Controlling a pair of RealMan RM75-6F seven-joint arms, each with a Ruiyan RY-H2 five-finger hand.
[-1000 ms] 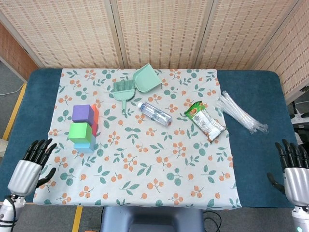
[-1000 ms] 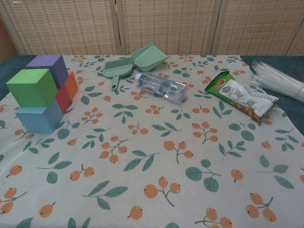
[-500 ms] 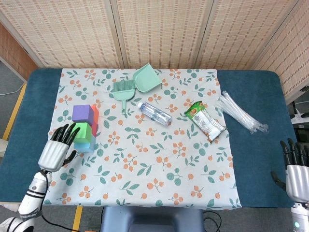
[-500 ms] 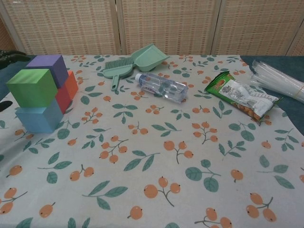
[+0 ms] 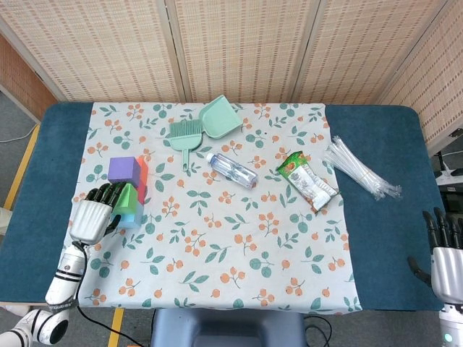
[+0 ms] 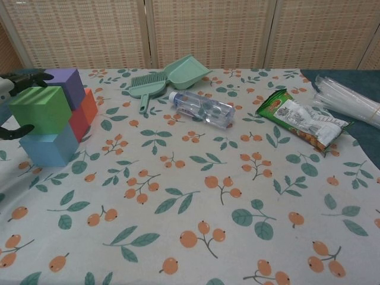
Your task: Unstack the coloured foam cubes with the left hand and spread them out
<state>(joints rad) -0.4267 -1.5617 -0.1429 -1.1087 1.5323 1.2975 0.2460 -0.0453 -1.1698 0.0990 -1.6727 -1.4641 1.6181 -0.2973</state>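
The foam cubes stand stacked at the left of the floral cloth. A green cube sits on a blue cube. Behind them a purple cube tops an orange cube and a red cube. My left hand is at the stack's left side, its fingers spread over the green cube's top edge and its thumb below. I cannot tell whether they touch it. My right hand hangs with fingers apart off the table's right front corner, holding nothing.
A green dustpan and brush lie at the back. A water bottle lies on its side mid-table. Right of it are a snack packet and a bundle of clear straws.
My left hand has sunk from the table's front left edge and moved forward and right up to the green cube. My right hand has sunk slightly. The cubes have not moved.
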